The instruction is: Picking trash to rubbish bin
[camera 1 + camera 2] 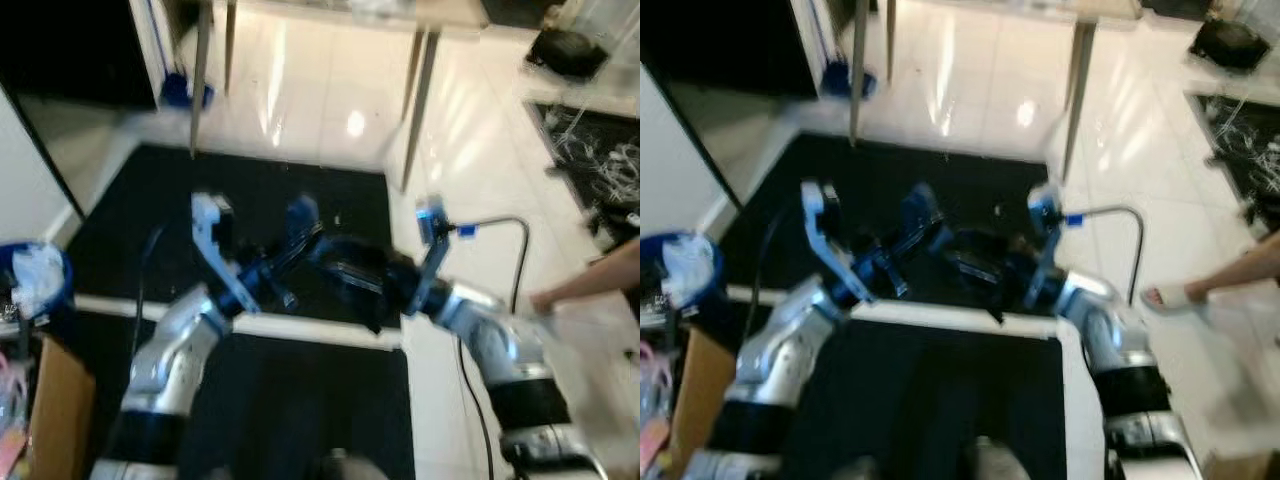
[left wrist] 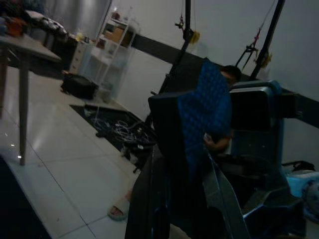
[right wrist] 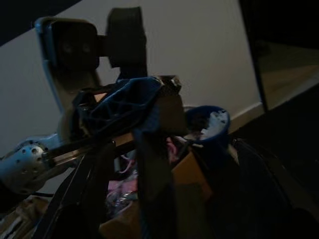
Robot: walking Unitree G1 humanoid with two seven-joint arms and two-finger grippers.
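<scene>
Both arms are raised in front of the body, and the two grippers meet at the centre of the head views over a black floor mat (image 1: 250,190). The left gripper (image 1: 300,225) points toward the right gripper (image 1: 350,270); blur prevents a finding on whether either is released or clenched. A dark blue, patterned piece of trash (image 2: 207,112) sits between the two grippers. In the left wrist view it stands upright between that gripper's fingers (image 2: 149,199), though actual contact cannot be confirmed. In the right wrist view a dark blue, lattice-like shape is seen at the finger ends; which gripper carries the item cannot be determined.

A blue rubbish bin (image 1: 38,275) with crumpled white material inside stands at the left edge of the head view, well apart from the grippers. A cardboard box (image 1: 55,410) sits below it at lower left.

Metal table legs (image 1: 200,80) rise from the white tiled floor (image 1: 320,90) at the top. A person's sandalled foot (image 1: 1175,295) stands at the right edge.
</scene>
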